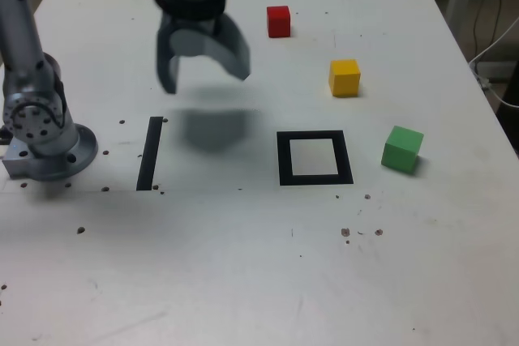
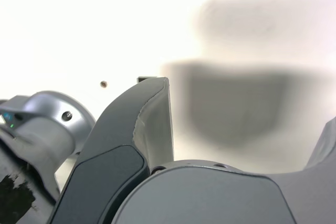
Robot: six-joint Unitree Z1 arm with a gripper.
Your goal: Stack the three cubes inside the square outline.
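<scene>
Your gripper (image 1: 207, 83) is hovering above the white table (image 1: 203, 265), fingers standing wide apart, nothing between them. Fingertips are pointing down toward the table, blurred in the exterior view. In the wrist view you're seeing one finger in full and only part of the other at the picture's edge. Your gripper is casting a soft dark shadow (image 1: 212, 129) on the table; in the exterior view it's falling just right of the black strip (image 1: 150, 154). The strip is lying flat, between the arm's base (image 1: 57, 155) and the outline. The base is sitting at the exterior view's left. The outline (image 1: 285, 160), black tape around a white centre, is lying flat, right of the shadow in the exterior view. No cube is sitting in it. All three cubes are resting on the table, apart from each other, none stacked. The red cube (image 1: 279, 22) is sitting farthest back, right of your gripper in the exterior view. The yellow cube (image 1: 345, 79) is resting nearer the camera and further right, behind the outline. The green cube (image 1: 402, 149) is sitting right of the outline, near it, not touching, turned at an angle. Small dark spots are dotting the table.
</scene>
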